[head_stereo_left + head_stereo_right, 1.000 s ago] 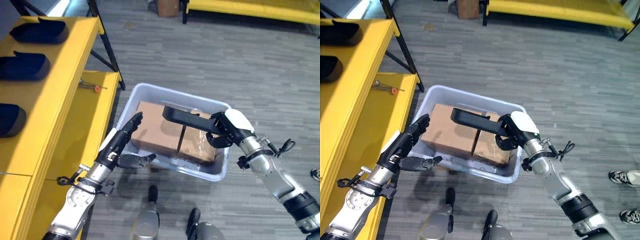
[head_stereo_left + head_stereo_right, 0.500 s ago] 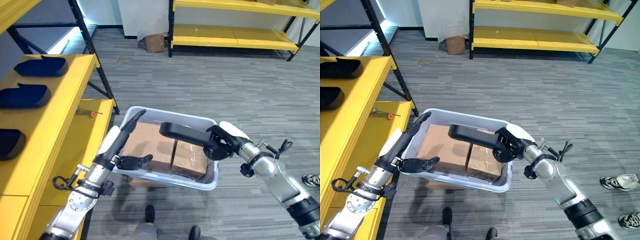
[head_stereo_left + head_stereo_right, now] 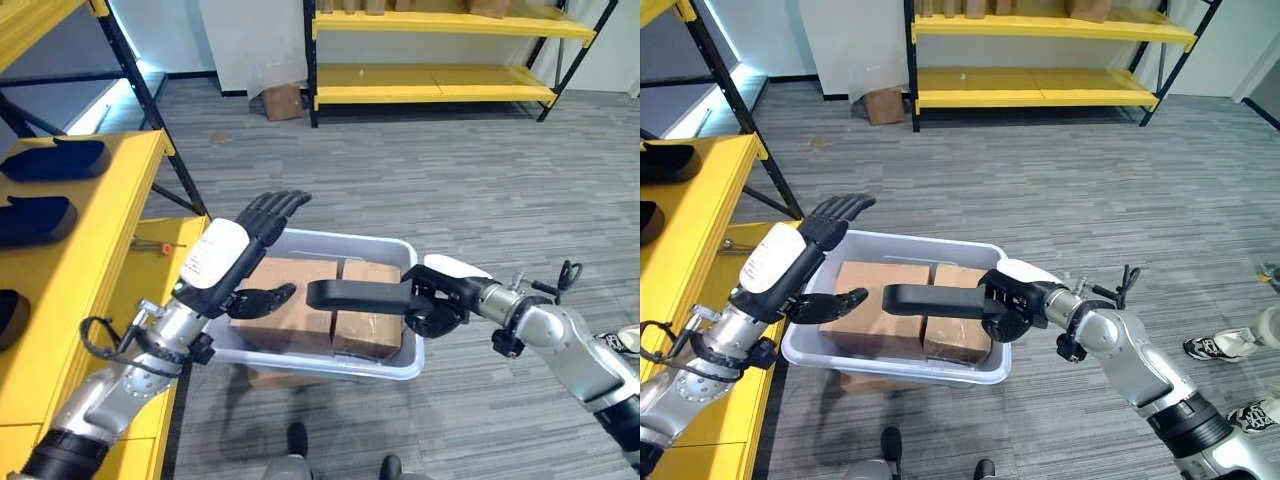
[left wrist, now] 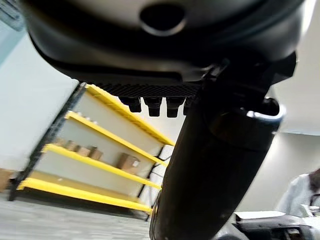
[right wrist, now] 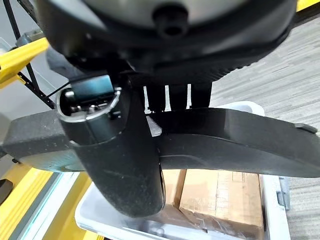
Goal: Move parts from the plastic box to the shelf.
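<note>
Grey plank floor — perhaps carpet

Plastic box — on floor, centre, just right of near shelf. In box: two cardboard boxes side by side. Part — above box, held in right hand. Left hand over box's left rim. Far shelf behind; small carton at its left.

The dark part is hidden at one end inside the curled right hand. It also crosses over the cardboard boxes, whose lower halves sit behind the wall of the plastic box. Dark parts on the yellow shelf are cut by the picture's edge (shapes incomplete). A person is cropped and blurred.
</note>
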Robot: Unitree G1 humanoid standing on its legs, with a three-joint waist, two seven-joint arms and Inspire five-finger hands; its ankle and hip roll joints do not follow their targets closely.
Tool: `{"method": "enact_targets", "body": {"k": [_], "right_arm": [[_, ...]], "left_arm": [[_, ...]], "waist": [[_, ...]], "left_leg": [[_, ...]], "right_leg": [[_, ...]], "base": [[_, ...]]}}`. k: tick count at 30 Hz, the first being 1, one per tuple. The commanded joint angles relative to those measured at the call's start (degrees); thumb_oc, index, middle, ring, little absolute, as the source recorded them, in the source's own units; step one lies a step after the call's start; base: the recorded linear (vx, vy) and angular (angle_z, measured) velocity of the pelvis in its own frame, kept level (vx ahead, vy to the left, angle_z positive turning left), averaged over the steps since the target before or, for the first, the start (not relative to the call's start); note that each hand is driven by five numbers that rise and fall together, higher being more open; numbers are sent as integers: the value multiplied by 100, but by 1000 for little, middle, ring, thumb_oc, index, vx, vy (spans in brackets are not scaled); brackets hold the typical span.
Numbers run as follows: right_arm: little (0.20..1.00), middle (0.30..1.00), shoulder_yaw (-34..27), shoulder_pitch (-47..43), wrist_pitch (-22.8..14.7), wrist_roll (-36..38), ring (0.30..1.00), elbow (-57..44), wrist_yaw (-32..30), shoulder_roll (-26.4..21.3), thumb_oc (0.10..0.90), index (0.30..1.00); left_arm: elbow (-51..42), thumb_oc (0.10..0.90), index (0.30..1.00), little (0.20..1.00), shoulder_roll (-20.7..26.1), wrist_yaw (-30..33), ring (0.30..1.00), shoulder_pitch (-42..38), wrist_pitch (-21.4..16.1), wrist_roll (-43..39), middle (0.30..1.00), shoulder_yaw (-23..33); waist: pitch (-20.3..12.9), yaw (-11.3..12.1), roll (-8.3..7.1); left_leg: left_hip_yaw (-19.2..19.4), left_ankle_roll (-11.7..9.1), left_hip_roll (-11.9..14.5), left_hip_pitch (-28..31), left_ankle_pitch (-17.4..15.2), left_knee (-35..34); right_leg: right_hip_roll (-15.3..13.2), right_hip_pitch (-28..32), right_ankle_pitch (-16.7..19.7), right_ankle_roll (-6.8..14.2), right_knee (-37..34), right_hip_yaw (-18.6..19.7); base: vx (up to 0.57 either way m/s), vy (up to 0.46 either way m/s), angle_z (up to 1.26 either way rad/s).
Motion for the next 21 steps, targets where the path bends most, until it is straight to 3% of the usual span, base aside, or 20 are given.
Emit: {"method": "enact_targets", "body": {"k": [1,10,17,21], "right_arm": [[300,300,-49,-997,-318,270,300,-550,-190,-131,400,300],[300,300,173,-1436,-391,-299,300,-1040,-248,-10,400,300],[300,300,191,-1569,-337,-524,300,-982,-344,63,400,300],[300,300,81,-1491,-297,-608,300,-1025,-480,-18,400,300]], "left_arm": [[111,900,1000,1000,-77,-32,1000,-515,-339,-518,1000,-155],[273,900,1000,1000,-364,-597,1000,-701,-325,-636,1000,-775],[231,900,1000,1000,-426,-622,1000,-612,-136,-642,1000,-862],[323,900,1000,1000,-437,-590,1000,-433,-352,-680,1000,-761]], "waist": [[-666,-15,-126],[-711,-85,-61],[-695,-66,-27],[-694,-66,-27]], "left_leg": [[-108,-273,360,354,-588,-49],[-45,-285,379,381,-624,-49],[-60,-281,384,390,-638,-31],[-56,-288,399,366,-633,-19]], "right_leg": [[42,-256,-397,-66,482,-83],[40,-279,-373,-70,432,14],[47,-284,-407,-93,462,37],[55,-311,-419,-111,477,37]], "base": [[12,6,-17],[17,10,-7],[10,5,-2],[0,0,0]]}}
